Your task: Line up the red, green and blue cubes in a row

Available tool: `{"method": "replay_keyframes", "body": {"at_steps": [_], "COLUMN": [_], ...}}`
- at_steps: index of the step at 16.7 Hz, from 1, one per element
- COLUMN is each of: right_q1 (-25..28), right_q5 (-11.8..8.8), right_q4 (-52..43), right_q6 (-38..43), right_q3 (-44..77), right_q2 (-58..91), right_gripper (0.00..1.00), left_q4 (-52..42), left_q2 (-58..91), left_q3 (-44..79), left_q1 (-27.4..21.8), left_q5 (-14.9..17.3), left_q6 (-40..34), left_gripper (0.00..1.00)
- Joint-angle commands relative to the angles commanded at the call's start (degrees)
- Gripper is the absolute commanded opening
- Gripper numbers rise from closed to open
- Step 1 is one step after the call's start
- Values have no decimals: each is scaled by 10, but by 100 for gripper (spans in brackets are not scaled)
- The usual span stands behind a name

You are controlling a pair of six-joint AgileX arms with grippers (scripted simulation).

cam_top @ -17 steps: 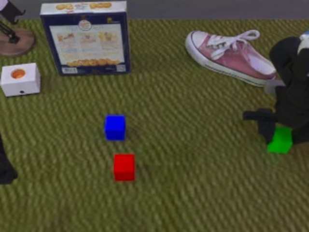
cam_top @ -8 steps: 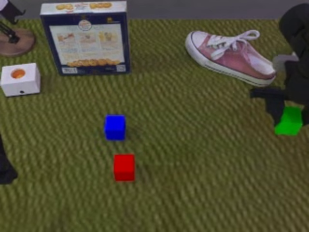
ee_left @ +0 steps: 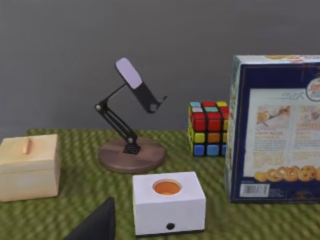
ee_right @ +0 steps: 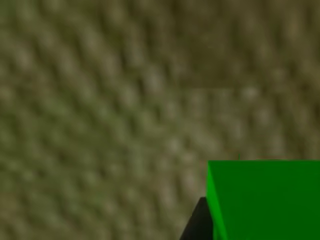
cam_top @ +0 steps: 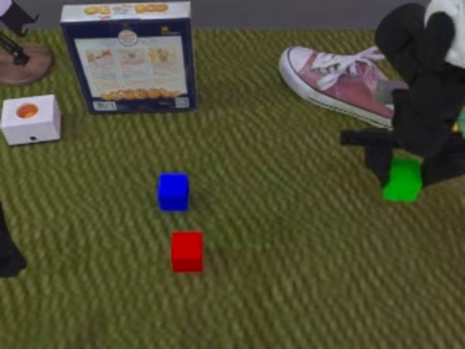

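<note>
The green cube is held between the dark fingers of my right gripper, which is shut on it above the mat at the right side, just in front of the shoe. In the right wrist view the green cube fills the corner, with one finger pressed against its side. The blue cube rests on the mat left of centre. The red cube sits just in front of it, a little to the right. My left arm stays parked at the table's left edge.
A pink shoe lies at the back right, partly behind my right arm. A biscuit box stands at the back left, with a white box with an orange circle, a phone stand, a puzzle cube and a wooden box.
My right gripper has carried the green cube first away from the front edge, then leftward toward the middle. The blue and red cubes and the left arm have not moved.
</note>
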Motion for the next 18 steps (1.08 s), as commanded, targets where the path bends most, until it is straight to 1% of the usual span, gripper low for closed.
{"method": "replay_keyframes", "body": {"at_steps": [6, 8, 9, 11, 15, 18], "right_q1": [192, 243, 259, 273, 271, 272], "right_q5": [0, 1, 1, 2, 1, 1], "right_q4": [-57, -70, -74, -78, -74, -35], "right_q6": [145, 184, 199, 212, 212, 212], "right_q3": [112, 142, 152, 162, 159, 130], "right_q2": [61, 74, 77, 80, 78, 88], "right_gripper": [0, 0, 0, 0, 0, 0], "left_q4": [0, 0, 0, 0, 0, 0], "left_q2": [0, 0, 0, 0, 0, 0], "left_q3": [0, 0, 0, 0, 0, 0], "left_q1": [0, 0, 0, 0, 0, 0], "left_q5": [0, 0, 0, 0, 0, 0], "left_q6": [0, 0, 0, 0, 0, 0], "left_gripper": [100, 100, 100, 100, 100, 100]}}
